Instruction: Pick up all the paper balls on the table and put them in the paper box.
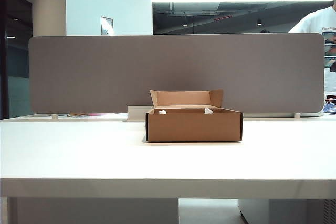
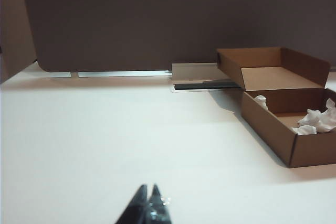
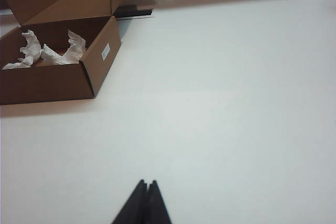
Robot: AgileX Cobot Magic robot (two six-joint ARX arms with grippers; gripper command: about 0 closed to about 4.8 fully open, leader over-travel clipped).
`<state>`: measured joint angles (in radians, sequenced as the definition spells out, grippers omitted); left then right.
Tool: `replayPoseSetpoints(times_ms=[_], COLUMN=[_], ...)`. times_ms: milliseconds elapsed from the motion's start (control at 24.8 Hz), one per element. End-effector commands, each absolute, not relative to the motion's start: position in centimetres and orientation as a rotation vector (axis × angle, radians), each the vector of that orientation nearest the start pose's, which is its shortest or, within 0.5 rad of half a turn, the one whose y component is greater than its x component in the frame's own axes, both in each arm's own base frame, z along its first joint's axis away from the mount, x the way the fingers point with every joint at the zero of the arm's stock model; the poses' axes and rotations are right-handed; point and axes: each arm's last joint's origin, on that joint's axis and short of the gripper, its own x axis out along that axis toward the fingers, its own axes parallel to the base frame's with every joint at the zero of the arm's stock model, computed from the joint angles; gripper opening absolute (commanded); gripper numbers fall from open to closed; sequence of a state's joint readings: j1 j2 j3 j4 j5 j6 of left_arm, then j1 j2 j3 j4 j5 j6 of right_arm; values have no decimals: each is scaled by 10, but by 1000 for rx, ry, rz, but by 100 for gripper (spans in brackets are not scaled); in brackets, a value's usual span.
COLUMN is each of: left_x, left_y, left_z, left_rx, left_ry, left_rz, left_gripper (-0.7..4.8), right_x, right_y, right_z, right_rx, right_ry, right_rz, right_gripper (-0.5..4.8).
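You've got all the visible paper balls (image 3: 50, 53) inside the paper box (image 1: 193, 125) — white wads poke just above its rim in the exterior view, and both wrist views show them bunched on the box floor. I can't count three cleanly; the clump reads as two or three lumps. No loose wad shows on the table (image 1: 105, 156) in any view, so the job looks done.

Left gripper (image 2: 148, 192): jaws pressed together, nothing between them, held well up over bare tabletop well apart from the box. Right gripper (image 3: 147, 184): same, tips closed and empty, over bare table on the other side of the box. Neither arm shows in the exterior view, so both sit pulled back clear of the work area — reads like a parked pose.

Box lid flap (image 1: 186, 98) stands up at the back, against the grey divider panel (image 1: 173, 72), which leaves the top open for drops from either side. The low white block (image 2: 195, 70) behind the box is untouched.

If you want certainty, check the blind strip behind the box.
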<state>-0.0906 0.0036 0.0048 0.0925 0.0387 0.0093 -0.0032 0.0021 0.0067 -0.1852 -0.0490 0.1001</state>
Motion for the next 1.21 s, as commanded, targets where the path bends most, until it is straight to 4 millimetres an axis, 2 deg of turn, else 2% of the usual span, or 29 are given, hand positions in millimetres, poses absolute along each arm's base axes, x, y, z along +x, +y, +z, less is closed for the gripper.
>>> replayPoseSetpoints(times_ms=[40, 646, 1211], left_x=[97, 97, 97], left_y=[-9, -7, -7], left_z=[174, 170, 169], left_rx=[24, 22, 23], left_ry=[-88, -50, -39], left_rz=[-87, -12, -12], left_gripper=[-6, -6, -6], right_x=[96, 96, 96], right_y=[1, 1, 1], right_z=[147, 147, 147], right_rx=[106, 106, 106], right_ry=[178, 178, 178], right_rz=[34, 34, 34], right_gripper=[-1, -1, -1])
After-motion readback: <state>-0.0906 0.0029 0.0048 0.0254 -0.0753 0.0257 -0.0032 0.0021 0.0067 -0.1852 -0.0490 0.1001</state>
